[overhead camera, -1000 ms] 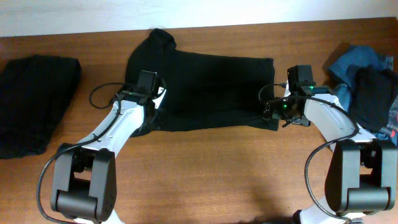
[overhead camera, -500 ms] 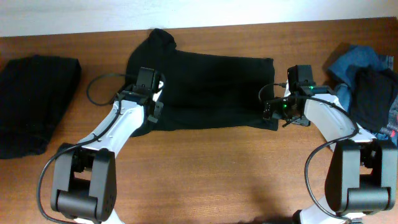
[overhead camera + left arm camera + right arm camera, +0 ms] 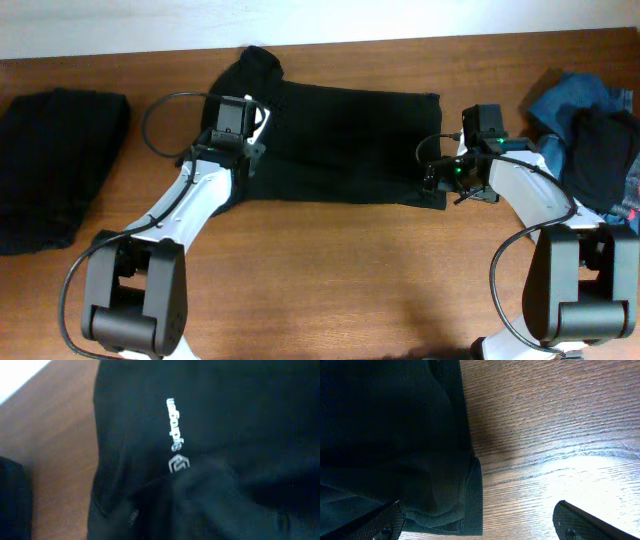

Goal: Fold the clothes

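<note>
Overhead: T-shirt (image 3: pixel 340 145) spread flat at far middle of surface (image 3: pixel 330 280); folded black garment (image 3: pixel 55 165) at left edge, denim (image 3: pixel 570 100) heap at right edge. Left fingers (image 3: pixel 235 140) over the shirt.
Left wrist: white logo (image 3: pixel 175 440) in view; can't tell whether fingers are apart.
Right wrist: right fingers (image 3: pixel 582 522) wide apart, straddling the hem corner.

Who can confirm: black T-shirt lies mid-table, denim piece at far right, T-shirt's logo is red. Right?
Not quite. The logo on the black T-shirt is white, not red; the left wrist view shows it. The T-shirt does lie mid-table, with the denim piece at far right.
</note>
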